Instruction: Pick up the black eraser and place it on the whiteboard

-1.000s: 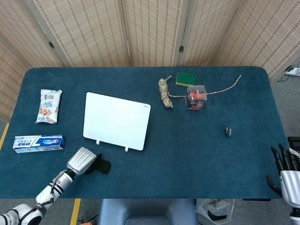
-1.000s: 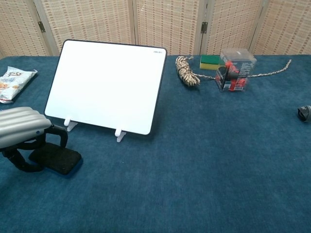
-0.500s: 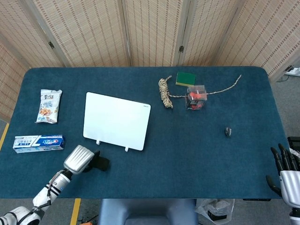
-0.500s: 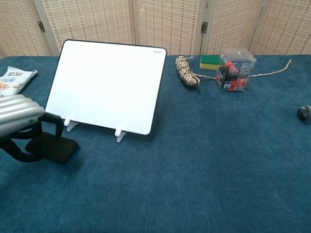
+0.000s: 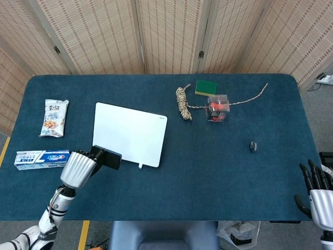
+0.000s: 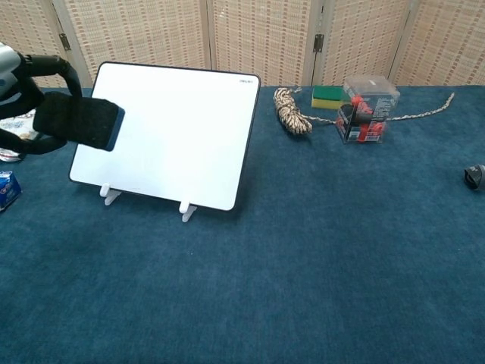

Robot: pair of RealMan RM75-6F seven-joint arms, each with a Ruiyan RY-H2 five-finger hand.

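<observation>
The left hand (image 5: 79,167), silver-backed with dark fingers, pinches the flat black felt eraser (image 6: 77,120) between thumb and fingers and holds it in the air in front of the lower left part of the white rectangular whiteboard (image 6: 170,133), which stands tilted on two small white feet. A second ago the same hand gripped the eraser low against the dark blue cloth table (image 5: 208,166), in front of the board's left foot; since then it has lifted clear of the cloth and come up and in toward the board's face. Whether the eraser touches the board cannot be told.

The right hand (image 5: 316,194) hangs off the table's right front corner with fingers apart and nothing in them, unmoved. Left of the board lie a blue-and-white toothpaste box (image 5: 42,159) and a white snack packet (image 5: 54,118). Behind and right sit a coiled beige rope (image 5: 182,102), a green-and-yellow sponge (image 5: 206,87) and a clear plastic box with red contents (image 5: 217,108)
</observation>
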